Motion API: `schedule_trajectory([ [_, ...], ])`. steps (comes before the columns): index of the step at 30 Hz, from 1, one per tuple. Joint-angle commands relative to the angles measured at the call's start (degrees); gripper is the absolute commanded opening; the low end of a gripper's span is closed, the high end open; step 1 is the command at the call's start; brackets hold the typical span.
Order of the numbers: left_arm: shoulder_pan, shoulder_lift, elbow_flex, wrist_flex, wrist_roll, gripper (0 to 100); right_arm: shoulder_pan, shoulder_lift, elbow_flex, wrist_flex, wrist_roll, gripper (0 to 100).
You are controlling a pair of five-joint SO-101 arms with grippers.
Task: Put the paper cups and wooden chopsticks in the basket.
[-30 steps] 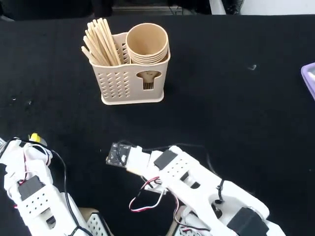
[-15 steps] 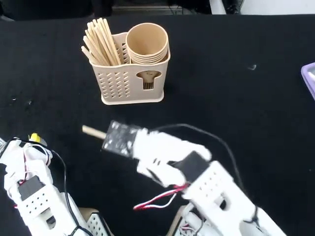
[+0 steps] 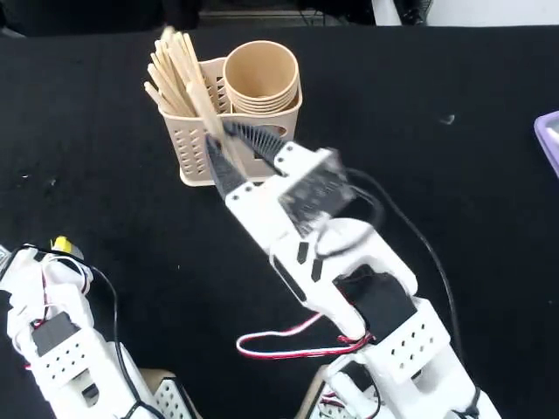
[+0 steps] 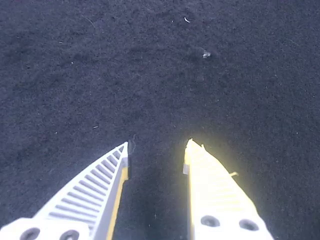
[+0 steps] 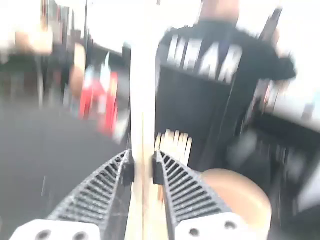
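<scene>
A beige perforated basket stands at the table's back, with stacked paper cups in its right compartment and several wooden chopsticks in its left one. My right gripper is raised just in front of the basket and shut on one wooden chopstick, which slants up over the left compartment. In the right wrist view this chopstick runs between the jaws of the right gripper, with the basket's chopsticks and a cup beyond. My left gripper hangs open over bare black cloth at the front left.
The table is covered in black cloth. A purple object sits at the right edge. My left arm occupies the front left corner, and the right arm stretches from the front centre towards the basket.
The right arm rose from low at the front and swung up to the basket, carrying the chopstick from flat near the table to slanting over the left compartment. The left arm kept still.
</scene>
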Motion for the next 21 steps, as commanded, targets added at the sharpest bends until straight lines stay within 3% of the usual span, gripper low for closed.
schedule_trajectory([
  [1, 0.57, -0.79, -3.03, -1.05, -0.35, 19, 0.7, 3.21, -0.84, -14.15, -1.67, 1.1],
  [7, 0.57, -0.79, -3.03, -1.05, -0.35, 19, 0.7, 16.84, -6.81, -24.88, -1.67, 1.1],
  [21, 0.57, -0.79, -3.03, -1.05, -0.35, 19, 3.52, 46.9, -30.02, -25.67, -1.23, 1.1],
])
